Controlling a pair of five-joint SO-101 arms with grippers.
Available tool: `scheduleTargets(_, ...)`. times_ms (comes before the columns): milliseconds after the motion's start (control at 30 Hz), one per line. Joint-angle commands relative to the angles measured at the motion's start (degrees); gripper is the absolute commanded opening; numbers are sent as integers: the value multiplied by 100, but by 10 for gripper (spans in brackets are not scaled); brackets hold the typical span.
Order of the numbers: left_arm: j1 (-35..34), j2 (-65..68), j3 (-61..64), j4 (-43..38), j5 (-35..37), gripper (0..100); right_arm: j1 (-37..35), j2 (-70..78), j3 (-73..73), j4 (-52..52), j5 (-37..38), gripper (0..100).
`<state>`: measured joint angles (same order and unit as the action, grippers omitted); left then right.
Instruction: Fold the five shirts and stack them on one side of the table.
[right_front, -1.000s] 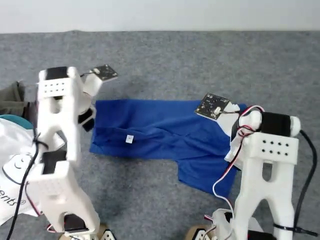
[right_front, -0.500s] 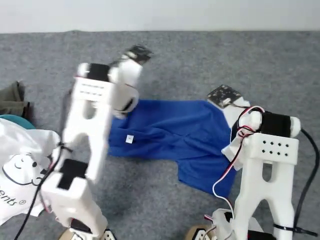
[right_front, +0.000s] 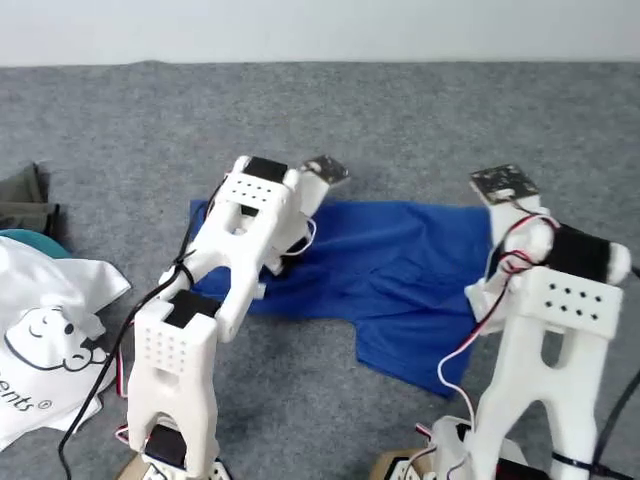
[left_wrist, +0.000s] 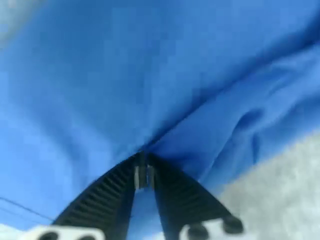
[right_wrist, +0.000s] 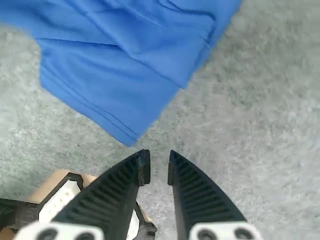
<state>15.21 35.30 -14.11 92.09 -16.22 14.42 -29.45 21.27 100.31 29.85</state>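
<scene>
Grey carpeted table (right_front: 400, 110) holds a blue shirt (right_front: 400, 270) at frame centre. Left arm (right_front: 240, 250) leans over it, left gripper (left_wrist: 143, 176) apparently pinching a fold. Right gripper (right_wrist: 156, 167) hangs over bare table, jaws narrowly parted.

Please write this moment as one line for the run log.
left gripper: shut on blue fabric shirt | right gripper: open, over grey carpeted table beside shirt edge | white printed shirt: unfolded, table's left side

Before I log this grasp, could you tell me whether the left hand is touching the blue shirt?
Touching. The left wrist view shows the left hand closed on the blue shirt, with fabric puckering from its tips.
</scene>
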Motion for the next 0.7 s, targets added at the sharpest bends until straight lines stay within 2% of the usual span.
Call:
scheduleTargets(0, -18, -246, 215, 484, -246, 6, 224, -127, -53, 4, -53, 69)
scheduleTargets(233, -53, -1143, 1253, 545, -580, 6, 198, -127, -62, -66, -53, 69)
scheduleTargets(367, -26, -1363, 1305, 457, -545, 6, 207, -127, -62, -84, -53, 70)
scheduleTargets(500, 185, -1600, 620, 378, -202, 6, 233, -127, -299, -22, -53, 69)
scheduleTargets(667, 703, -1538, -725, 378, 202, 9, 242, -136, -1257, 242, -88, 69)
